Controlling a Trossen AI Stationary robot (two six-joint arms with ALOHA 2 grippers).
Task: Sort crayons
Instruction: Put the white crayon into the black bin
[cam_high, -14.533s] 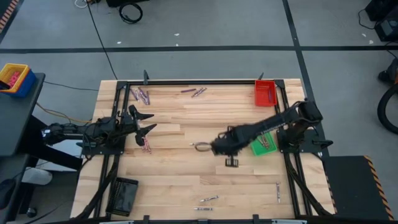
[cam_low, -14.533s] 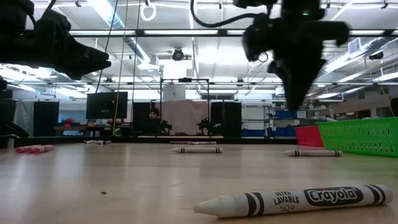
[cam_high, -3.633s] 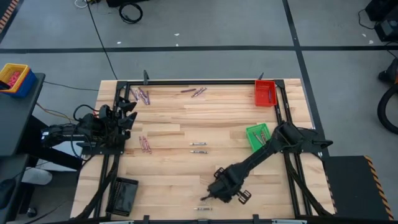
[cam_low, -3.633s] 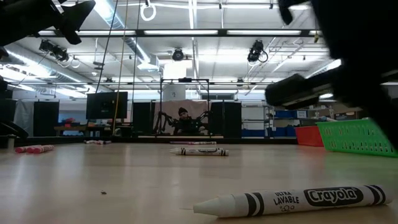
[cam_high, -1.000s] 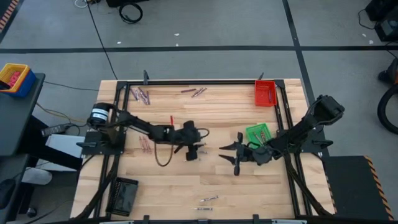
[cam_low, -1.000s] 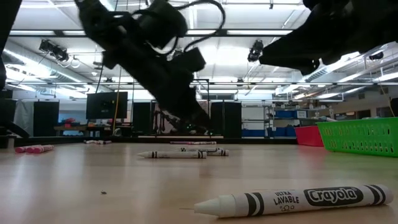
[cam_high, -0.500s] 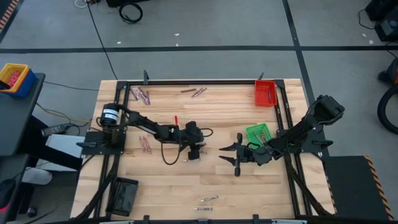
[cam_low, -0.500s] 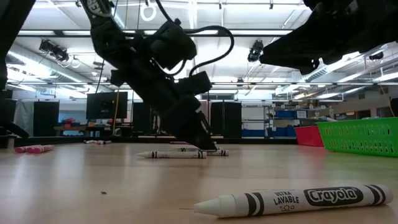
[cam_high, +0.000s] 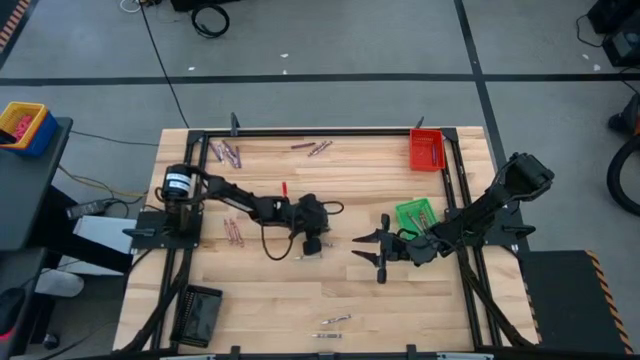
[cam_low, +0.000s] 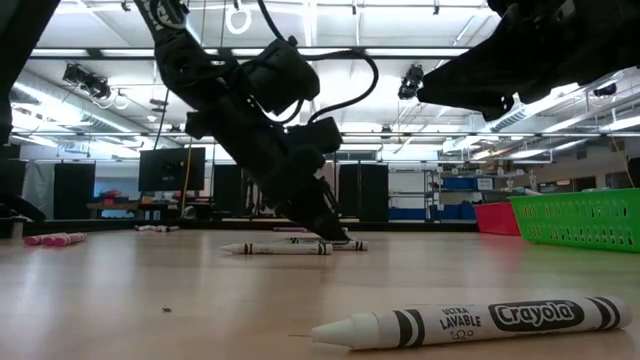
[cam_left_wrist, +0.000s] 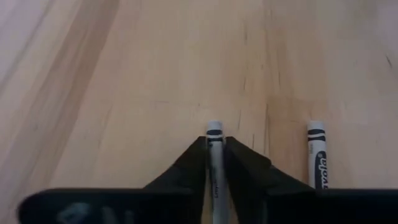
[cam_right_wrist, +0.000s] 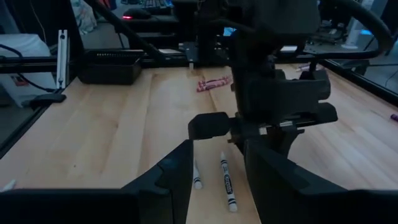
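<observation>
The right gripper (cam_right_wrist: 214, 171) fills the foreground, its two dark fingers (cam_right_wrist: 168, 171) spread apart with nothing between them. Past them, two pale crayons (cam_right_wrist: 227, 180) lie side by side on the wooden table (cam_right_wrist: 99, 124). Right above them stands the left gripper (cam_right_wrist: 239, 142), lowered to the crayons; whether it grips one is hard to tell. Farther off lies a cluster of pinkish crayons (cam_right_wrist: 213, 83), and a black tray (cam_right_wrist: 112, 65) sits near the table's edge.
</observation>
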